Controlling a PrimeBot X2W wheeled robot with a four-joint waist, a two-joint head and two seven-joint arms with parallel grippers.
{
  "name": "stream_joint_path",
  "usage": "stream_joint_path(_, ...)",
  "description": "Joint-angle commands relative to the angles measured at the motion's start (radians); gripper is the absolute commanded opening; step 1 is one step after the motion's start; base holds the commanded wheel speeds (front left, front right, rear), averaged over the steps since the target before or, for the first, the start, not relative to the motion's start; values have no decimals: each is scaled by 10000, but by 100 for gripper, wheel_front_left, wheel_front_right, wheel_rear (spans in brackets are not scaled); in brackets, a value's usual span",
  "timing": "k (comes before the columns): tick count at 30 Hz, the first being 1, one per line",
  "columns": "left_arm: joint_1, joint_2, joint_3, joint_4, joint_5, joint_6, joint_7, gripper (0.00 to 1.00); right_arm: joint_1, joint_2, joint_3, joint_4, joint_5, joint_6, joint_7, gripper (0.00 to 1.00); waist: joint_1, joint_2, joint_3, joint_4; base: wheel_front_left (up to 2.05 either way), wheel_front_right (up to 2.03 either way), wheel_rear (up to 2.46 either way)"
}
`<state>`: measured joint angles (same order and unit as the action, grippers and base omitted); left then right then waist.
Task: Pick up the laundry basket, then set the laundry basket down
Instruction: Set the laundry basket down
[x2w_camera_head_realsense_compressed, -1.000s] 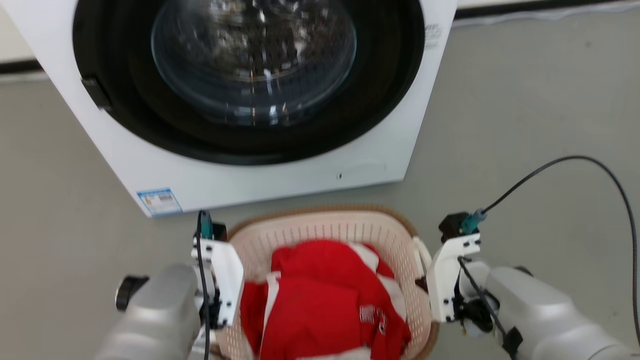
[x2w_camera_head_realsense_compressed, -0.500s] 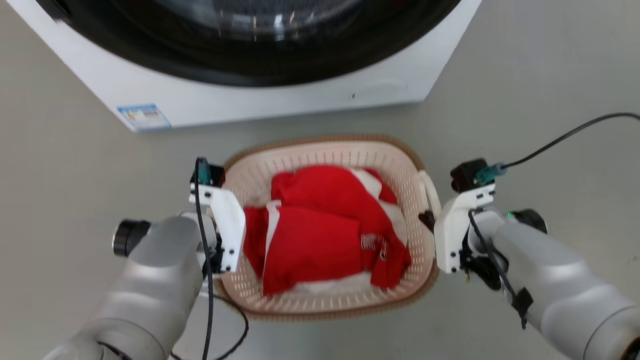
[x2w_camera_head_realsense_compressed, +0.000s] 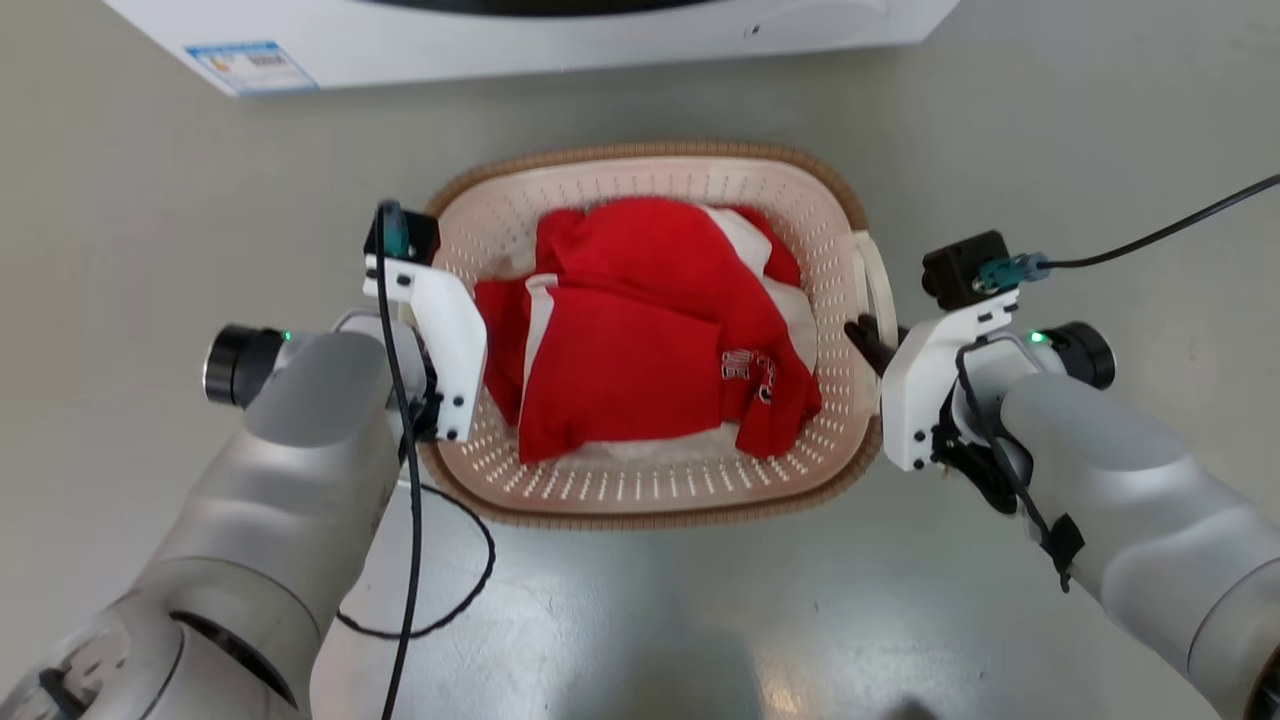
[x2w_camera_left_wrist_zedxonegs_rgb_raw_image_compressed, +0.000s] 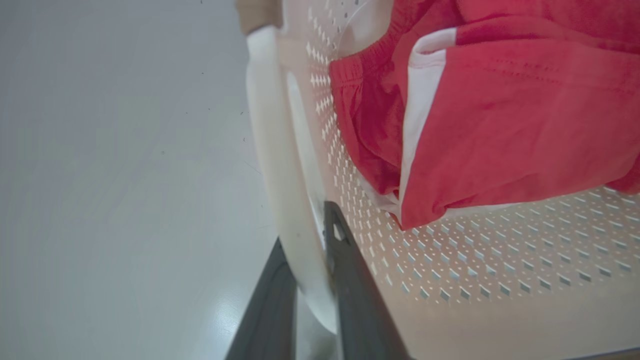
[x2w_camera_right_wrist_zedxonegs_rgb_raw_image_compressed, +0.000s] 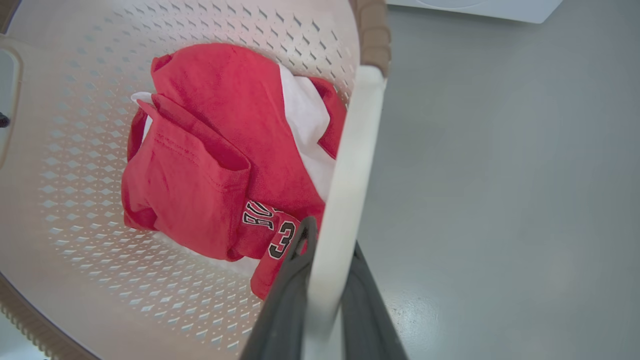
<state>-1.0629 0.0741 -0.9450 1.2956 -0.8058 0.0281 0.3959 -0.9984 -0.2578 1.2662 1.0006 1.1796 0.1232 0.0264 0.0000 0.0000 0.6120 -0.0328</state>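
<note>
- Between your two arms, in the head view, you see the laundry basket (x2w_camera_head_realsense_compressed: 620, 185), cream and perforated with a brown rim. It is near the washing machine (x2w_camera_head_realsense_compressed: 560, 45) but apart from it, with a strip of grey floor (x2w_camera_head_realsense_compressed: 1000, 120) between them.
- You cannot tell from these views whether its base touches the floor.
- Your left gripper (x2w_camera_left_wrist_zedxonegs_rgb_raw_image_compressed: 306, 235) is clamped on the left handle (x2w_camera_left_wrist_zedxonegs_rgb_raw_image_compressed: 270, 150). The white band passes between the two dark fingers, one on the floor side and one against the perforated wall.
- Your right gripper (x2w_camera_right_wrist_zedxonegs_rgb_raw_image_compressed: 332, 240) is clenched on the right handle (x2w_camera_right_wrist_zedxonegs_rgb_raw_image_compressed: 350, 150) in the same way, with one finger inside the basket and the other outside it.
- A red shirt (x2w_camera_head_realsense_compressed: 640, 340) with white trim lies crumpled in the basket. The right wrist view shows dark lettering and a 3 on it.
- A white cloth (x2w_camera_head_realsense_compressed: 745, 235) lies under the shirt, toward the right handle.
- A black cable (x2w_camera_head_realsense_compressed: 1150, 235) runs from your right wrist to the right edge of the head view.
- A blue-and-white label (x2w_camera_head_realsense_compressed: 235, 65) is stuck near the machine's lower corner on your left.
</note>
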Motion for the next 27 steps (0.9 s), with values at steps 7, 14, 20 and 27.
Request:
stream_joint_path(7, -776, 260, -75, -81, 234, 133, 28, 0, -157, -2, 115, -215, -188, 75, -550, 0, 0, 0, 844, 85, 0, 0, 0)
stream_joint_path(14, -1058, 246, -107, -74, 233, 204, -169, 0, -468, -106, 129, -157, -147, 75, -816, 0, 0, 0, 1349, 103, 0, 0, 0)
stream_joint_path(20, -1194, 185, -146, -69, 222, 246, -258, 0, -699, -269, 134, -90, -180, 75, -980, 0, 0, 0, 1598, 179, 0, 0, 0)
stream_joint_path(27, -1262, 126, -204, -65, 218, 264, -348, 0, -782, -352, 137, -30, -218, 75, -1093, 0, 0, 0, 1757, 244, 0, 0, 0)
